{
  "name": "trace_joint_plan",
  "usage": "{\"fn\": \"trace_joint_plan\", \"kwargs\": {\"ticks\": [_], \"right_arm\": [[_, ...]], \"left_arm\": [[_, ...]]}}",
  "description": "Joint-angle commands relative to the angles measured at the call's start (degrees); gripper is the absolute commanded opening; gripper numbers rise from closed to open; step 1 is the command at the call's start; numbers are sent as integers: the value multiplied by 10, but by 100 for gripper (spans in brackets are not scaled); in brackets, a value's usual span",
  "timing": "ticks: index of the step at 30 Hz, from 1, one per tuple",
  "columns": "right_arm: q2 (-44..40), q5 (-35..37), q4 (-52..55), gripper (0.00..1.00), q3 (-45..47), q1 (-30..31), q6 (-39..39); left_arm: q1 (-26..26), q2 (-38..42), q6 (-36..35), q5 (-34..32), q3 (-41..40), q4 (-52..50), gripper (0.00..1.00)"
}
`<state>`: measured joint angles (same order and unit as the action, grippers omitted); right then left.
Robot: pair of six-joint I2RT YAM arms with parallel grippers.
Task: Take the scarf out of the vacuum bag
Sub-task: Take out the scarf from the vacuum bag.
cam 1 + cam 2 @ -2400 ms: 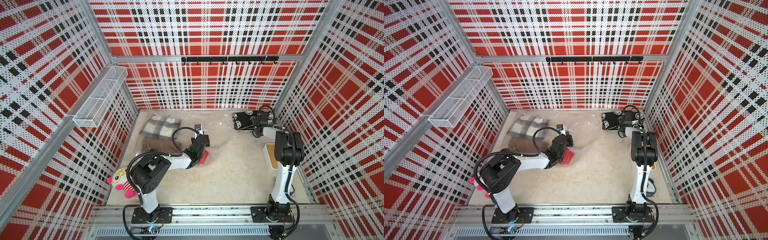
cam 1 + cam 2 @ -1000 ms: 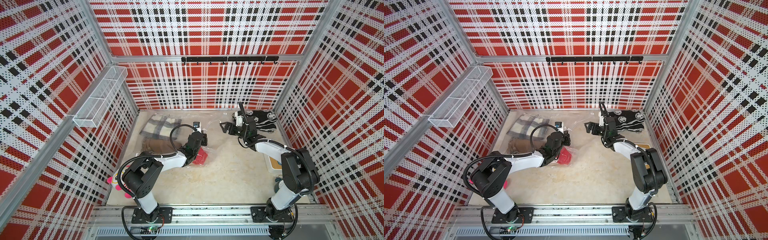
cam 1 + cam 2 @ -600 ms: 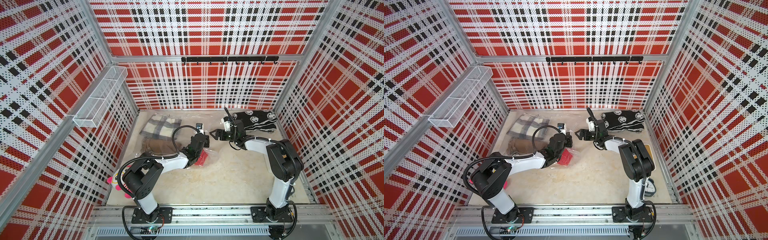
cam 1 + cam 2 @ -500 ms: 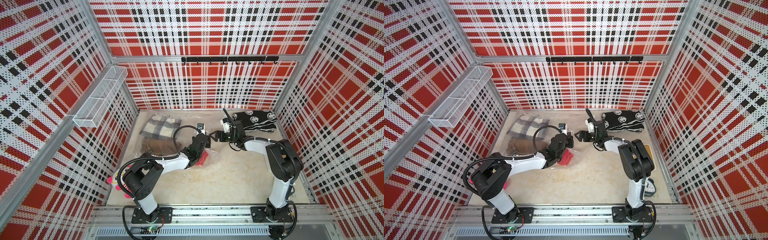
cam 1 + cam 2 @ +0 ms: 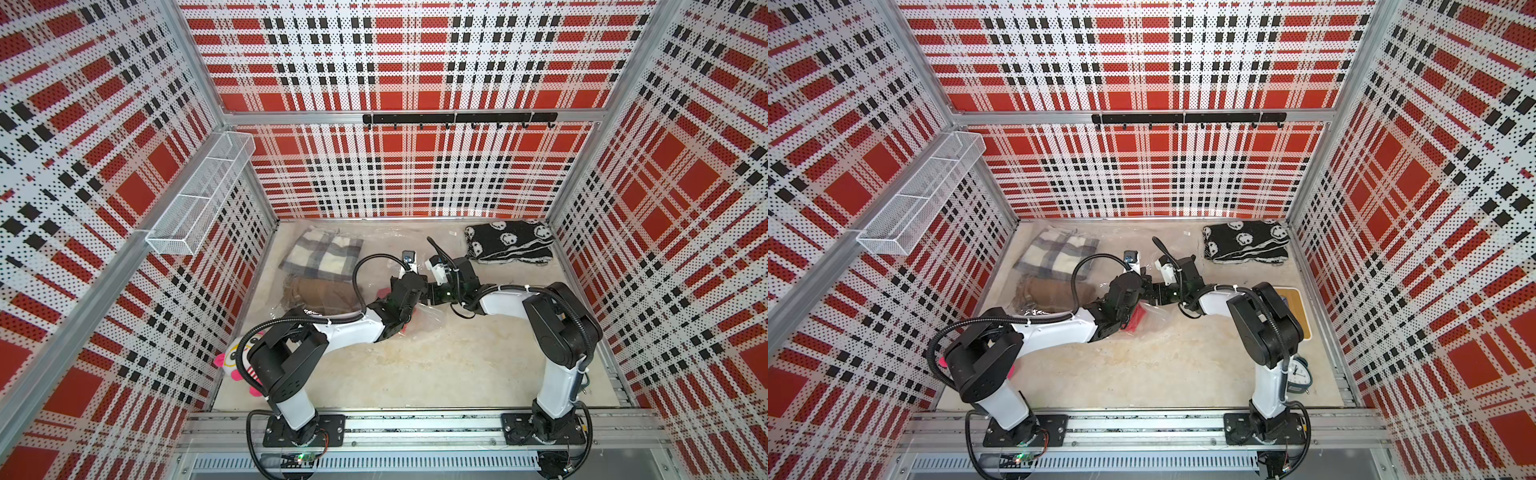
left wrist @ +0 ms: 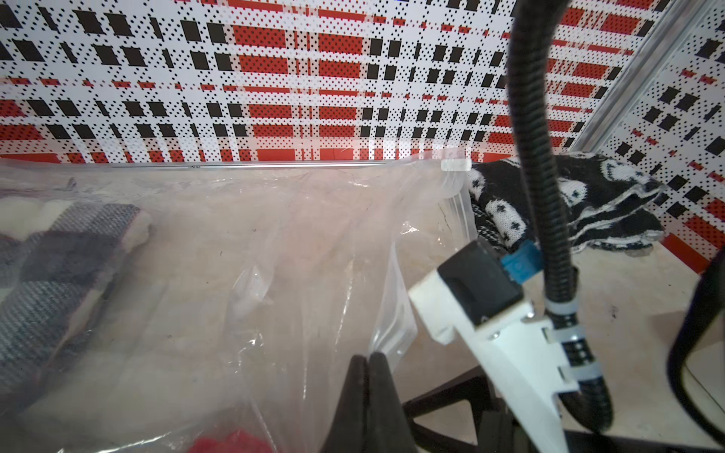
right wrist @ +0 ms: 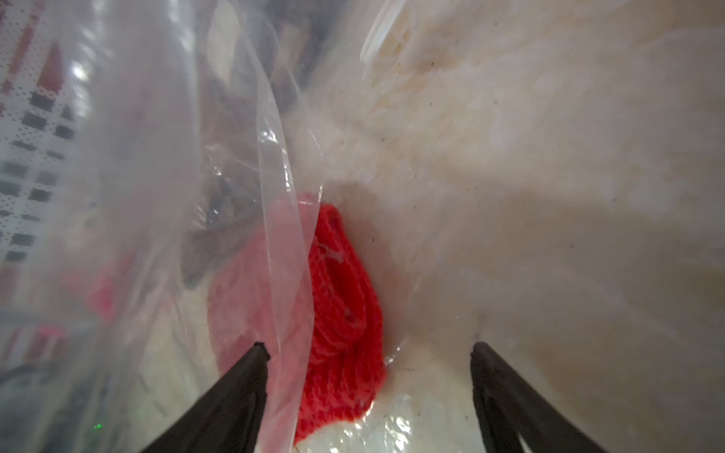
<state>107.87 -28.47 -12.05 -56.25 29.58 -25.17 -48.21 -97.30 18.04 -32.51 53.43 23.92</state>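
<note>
The vacuum bag (image 5: pixel 382 245) (image 5: pixel 1156 318) lies clear and crinkled on the left half of the floor. Inside it are a grey-and-cream plaid scarf (image 5: pixel 324 257), a brown one (image 5: pixel 320 293) and a red knitted scarf (image 7: pixel 341 306) (image 5: pixel 1136 318) near the mouth. My left gripper (image 6: pixel 368 357) (image 5: pixel 417 286) is shut on a lifted edge of the bag's plastic (image 6: pixel 314 255). Facing it at the mouth, my right gripper (image 7: pixel 368 347) (image 5: pixel 432 291) is open. The red scarf sits between its fingers, and a plastic flap hangs by one finger.
A black-and-white patterned scarf (image 5: pixel 509 243) lies folded outside the bag at the back right. A pink-and-white plush toy (image 5: pixel 235 359) sits behind the left arm. A tan mat (image 5: pixel 1298 311) and a small clock (image 5: pixel 1300 376) lie by the right wall. A wire basket (image 5: pixel 199 199) hangs on the left wall.
My right arm has swung from the black-and-white scarf at the back right across to the bag's mouth, meeting the left gripper. Its jaws have narrowed a little. The left gripper kept its hold.
</note>
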Motion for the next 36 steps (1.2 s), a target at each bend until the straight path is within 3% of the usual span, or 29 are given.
{"fn": "trace_joint_plan", "kwargs": {"ticks": [1,15,19,23,29,36], "right_arm": [[-10,-5,-17,82,5,6,3],[30,-22,-93,71,9,31,-56],[17,-86,-165,68,52,-18,-112],[-14,-34,-141,71,80,-35,-94],[-2,-56,-138,69,76,-11,-82],[39,-75,-121,78,37,22,-74]], "left_arm": [[-8,7,9,-28,7,2,0],[-21,31,17,-55,6,2,0],[-14,39,26,-71,-11,2,0],[1,42,45,-60,-28,8,0],[-18,52,21,-88,0,10,0],[-61,40,7,-138,16,13,0]]}}
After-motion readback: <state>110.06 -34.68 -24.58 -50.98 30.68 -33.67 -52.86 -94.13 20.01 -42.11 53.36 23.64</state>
